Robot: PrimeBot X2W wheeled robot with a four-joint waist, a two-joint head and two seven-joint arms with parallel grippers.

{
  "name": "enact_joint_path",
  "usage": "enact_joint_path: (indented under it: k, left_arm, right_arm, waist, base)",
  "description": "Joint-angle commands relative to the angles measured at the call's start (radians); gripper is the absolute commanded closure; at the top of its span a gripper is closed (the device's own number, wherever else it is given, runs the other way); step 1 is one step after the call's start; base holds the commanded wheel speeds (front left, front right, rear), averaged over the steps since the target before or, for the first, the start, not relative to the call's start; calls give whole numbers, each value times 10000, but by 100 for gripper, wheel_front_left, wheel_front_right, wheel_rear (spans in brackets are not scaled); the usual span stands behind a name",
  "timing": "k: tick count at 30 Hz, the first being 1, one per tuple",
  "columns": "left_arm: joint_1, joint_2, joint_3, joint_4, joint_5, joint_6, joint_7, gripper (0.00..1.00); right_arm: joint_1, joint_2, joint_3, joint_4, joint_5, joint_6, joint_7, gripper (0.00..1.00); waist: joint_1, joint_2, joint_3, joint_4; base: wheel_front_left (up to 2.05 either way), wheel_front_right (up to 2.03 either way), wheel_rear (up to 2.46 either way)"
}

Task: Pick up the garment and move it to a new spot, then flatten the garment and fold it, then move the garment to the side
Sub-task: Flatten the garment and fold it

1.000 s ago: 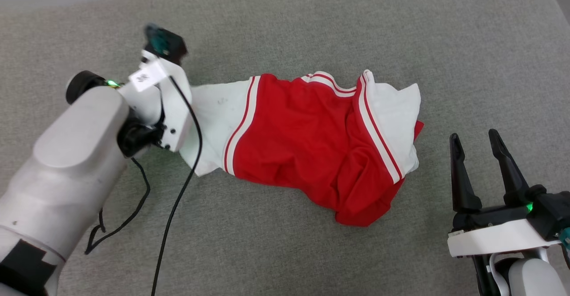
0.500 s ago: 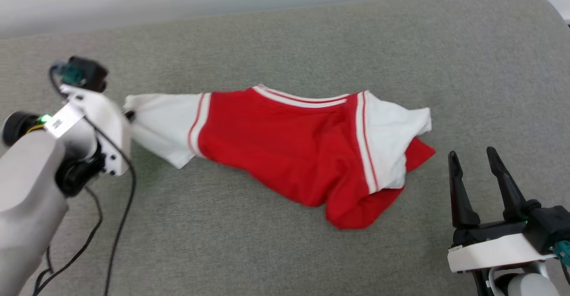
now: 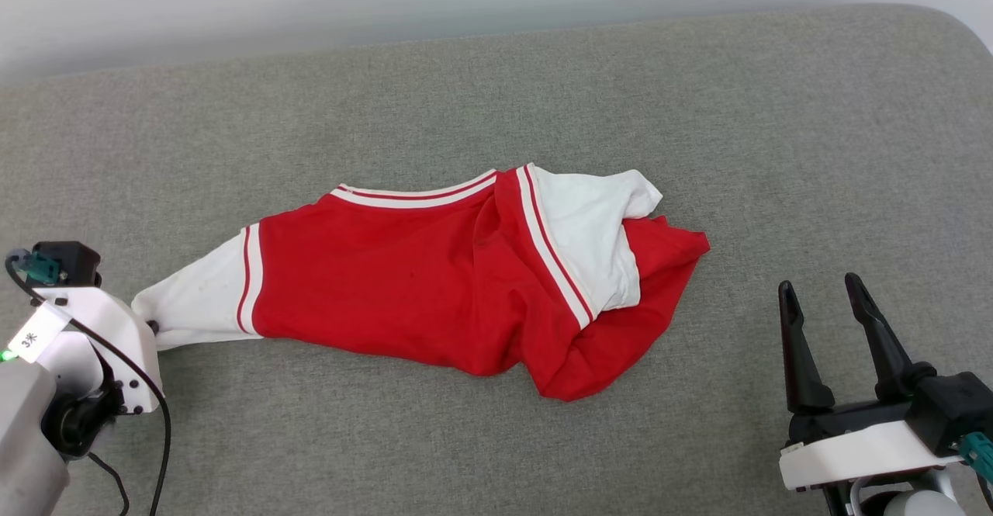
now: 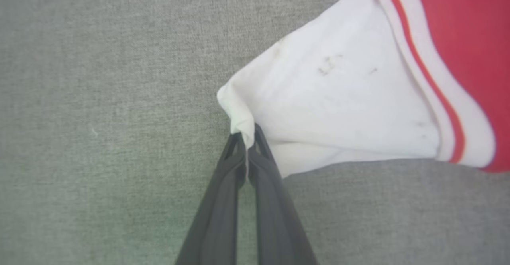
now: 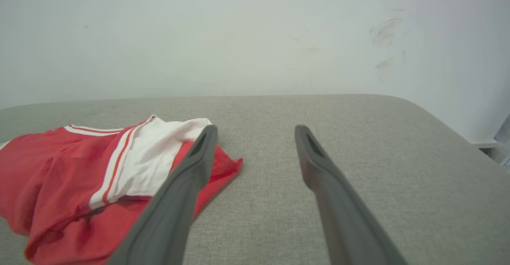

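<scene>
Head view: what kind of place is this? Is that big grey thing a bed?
Probably a plain indoor room. The grey cushioned surface with a rounded corner could be a bed or sofa seat; it sits against a bare, scuffed white wall, and a red T-shirt lies on it.

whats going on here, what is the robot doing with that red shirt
The left gripper is shut on the tip of one white sleeve of the garment, and that sleeve runs taut to the fingers. The rest of the garment lies bunched on the grey padded surface, not yet flattened or folded. The right gripper is open and apart from the garment, holding nothing.
</scene>
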Motion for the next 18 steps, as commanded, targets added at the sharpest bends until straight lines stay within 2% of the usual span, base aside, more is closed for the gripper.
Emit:
enact_joint_path:
  k: [1, 5, 6, 7, 8, 10, 11, 18]
  left_arm:
    - [192, -77, 28, 139, -95, 37, 40, 100]
    - [455, -336, -23, 526, -193, -37, -143, 100]
    - [450, -402, -21, 578, -173, -50, -285, 88]
    - [408, -454, -3, 610, -83, -16, -527, 3]
    - [340, -513, 58, 636, -11, 47, -851, 0]
    - [225, -583, 129, 621, 213, 160, -1633, 0]
    - [199, -750, 245, 493, 623, 463, -3034, 0]
    - [737, -1262, 453, -304, 1238, 1429, -5492, 0]
  right_arm:
    - [-2, 15, -13, 19, -16, -7, -20, 0]
    - [-7, 16, -9, 55, -59, -7, -20, 0]
    - [6, 16, -19, 68, -56, -7, -20, 0]
    - [27, 16, -29, 80, -64, -7, -20, 0]
    - [44, 15, -45, 88, -96, -7, -20, 0]
    - [71, 15, -98, 68, -132, -7, -20, 0]
    - [78, 16, -179, -23, -190, -7, -20, 0]
    - [-178, -95, -431, -315, -453, -7, -20, 0]
  waist:
    - [1, 0, 7, -6]
    - [1, 0, -28, -31]
    - [1, 0, -61, -33]
    - [1, 0, -104, -36]
    - [1, 0, -155, -35]
    - [1, 0, -283, -9]
    - [1, 0, -500, 67]
    - [1, 0, -976, 375]
  base:
    - [0, 0, 0]
    - [0, 0, 0]
    - [0, 0, 0]
    - [0, 0, 0]
    - [0, 0, 0]
    - [0, 0, 0]
    - [0, 0, 0]
    - [0, 0, 0]
